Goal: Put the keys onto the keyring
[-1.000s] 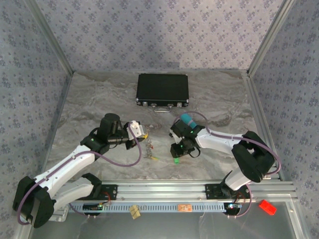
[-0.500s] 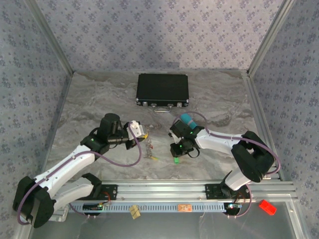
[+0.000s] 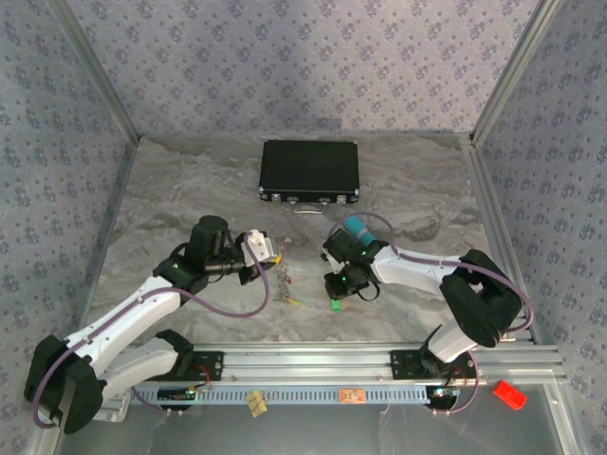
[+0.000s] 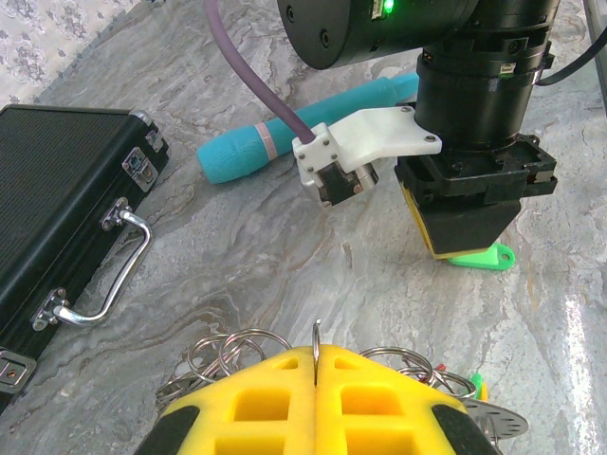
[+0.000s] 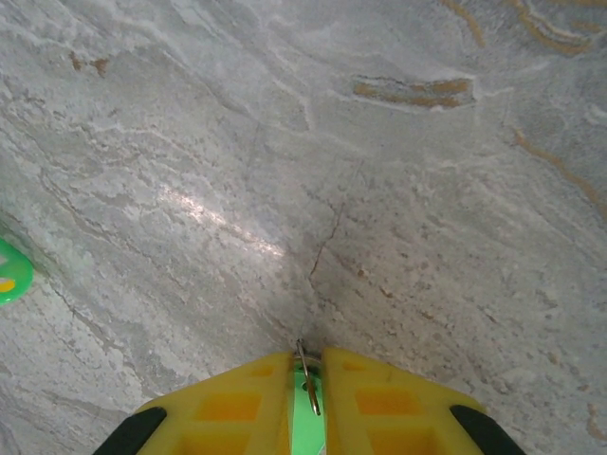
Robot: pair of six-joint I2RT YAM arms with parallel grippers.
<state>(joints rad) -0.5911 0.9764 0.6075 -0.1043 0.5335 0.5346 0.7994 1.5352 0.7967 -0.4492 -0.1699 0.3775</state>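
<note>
I see left claw (image 4: 318, 368) pinching the keyring (image 4: 316, 332): thin, springy, likely slippery wire; right claw (image 5: 305, 368) clamps green key (image 5: 305, 406), light, stiff, best gripped by head.

Your keyring (image 4: 316, 334), thin silver loop, upright, clamped in left gripper (image 4: 316, 354), near side of black case (image 3: 309, 171), keys (image 3: 283, 279) bunched under it, green key (image 4: 480, 258) nipped in right gripper (image 5: 308, 365), farther from case.
</note>
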